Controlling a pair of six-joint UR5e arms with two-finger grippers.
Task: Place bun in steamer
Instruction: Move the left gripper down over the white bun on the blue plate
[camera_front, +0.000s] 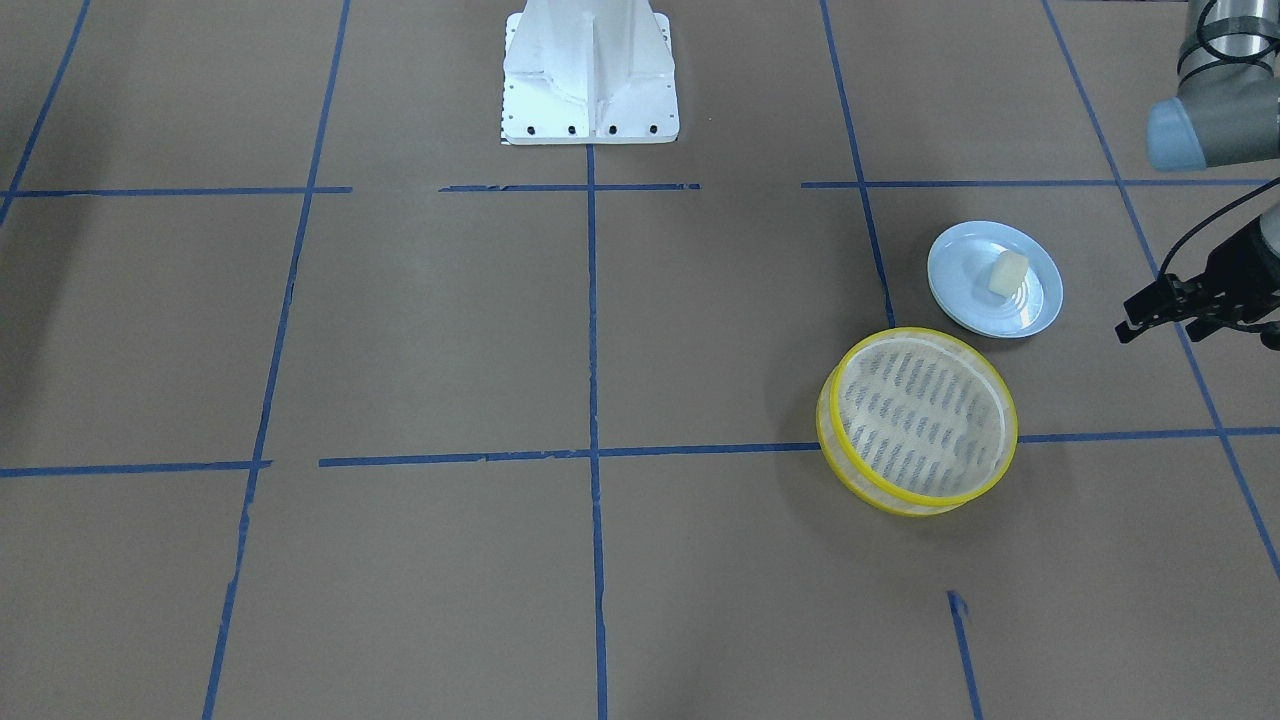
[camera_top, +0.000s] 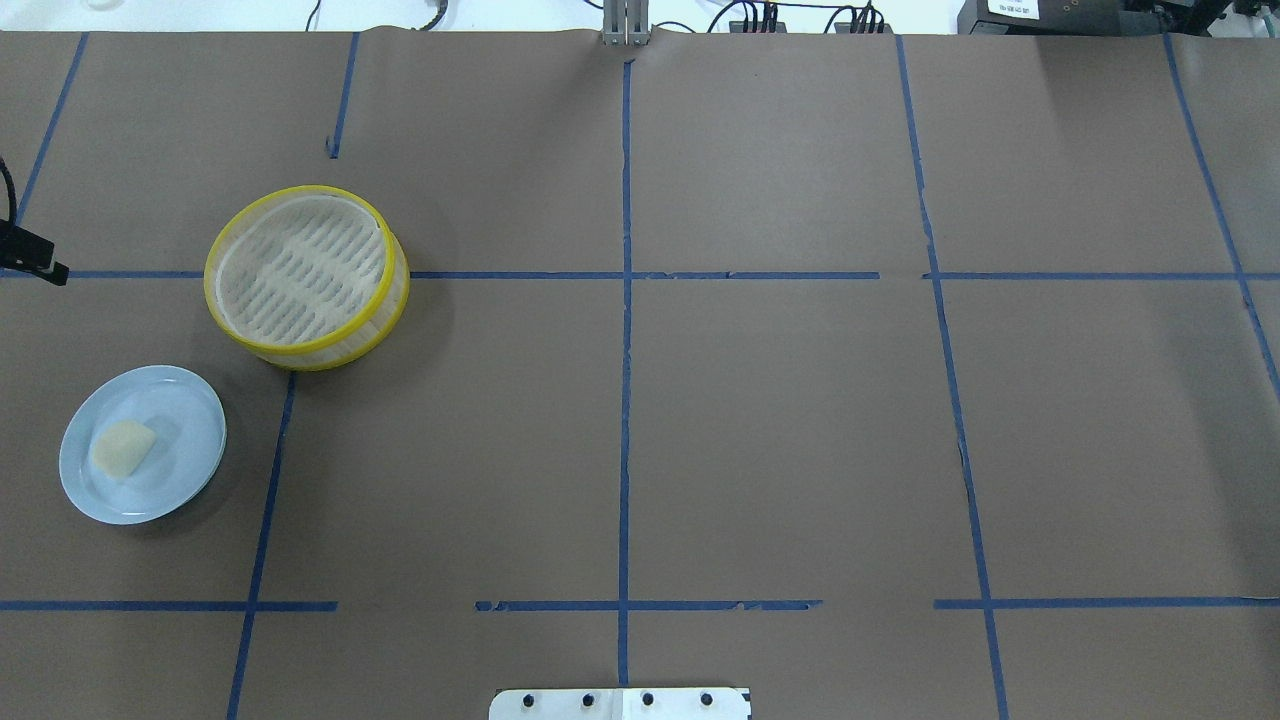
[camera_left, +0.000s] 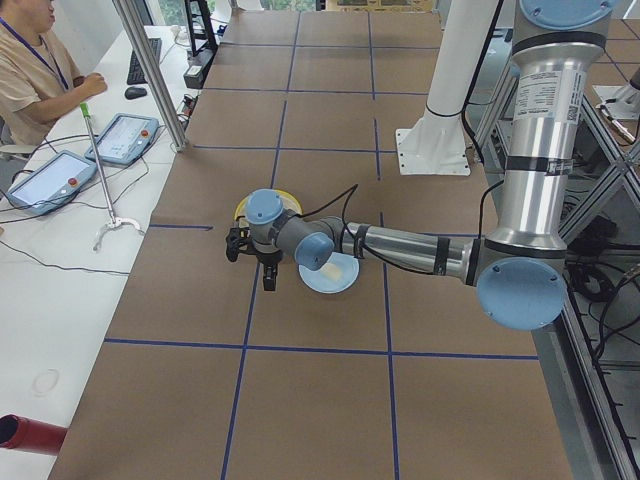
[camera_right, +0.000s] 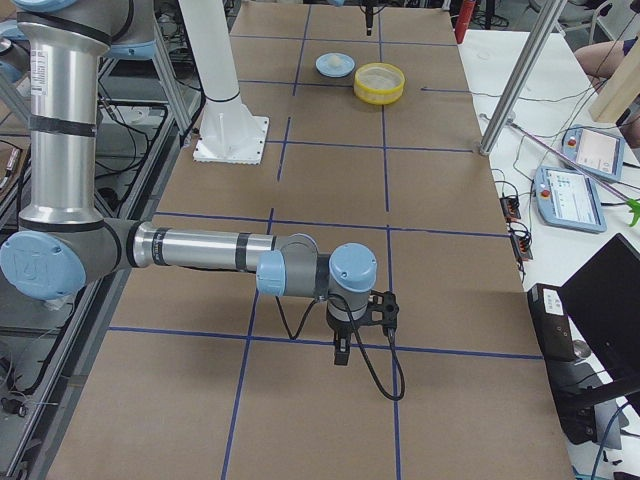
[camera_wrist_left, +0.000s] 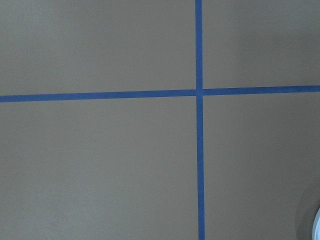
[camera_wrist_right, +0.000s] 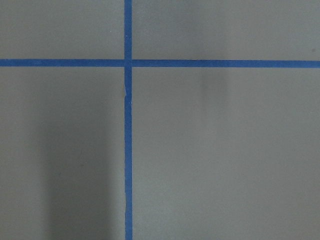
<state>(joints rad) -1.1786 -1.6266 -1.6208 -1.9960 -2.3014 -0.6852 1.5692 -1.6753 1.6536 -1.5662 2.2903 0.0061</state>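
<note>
Even, diffuse overhead light, moderately bright; the steamer and pale plate throw soft-edged shadows on the matte desk; wrist views look flat and slightly soft; a dim vertical shadow band darkens the right wrist view's left half.

L arm (the near, big one) stretches over the brown counter. Its gripper hangs just beside the yellow steamer, which is mostly hidden behind the wrist. Bun on blue plate. Operator sits w/ tablets.
</note>
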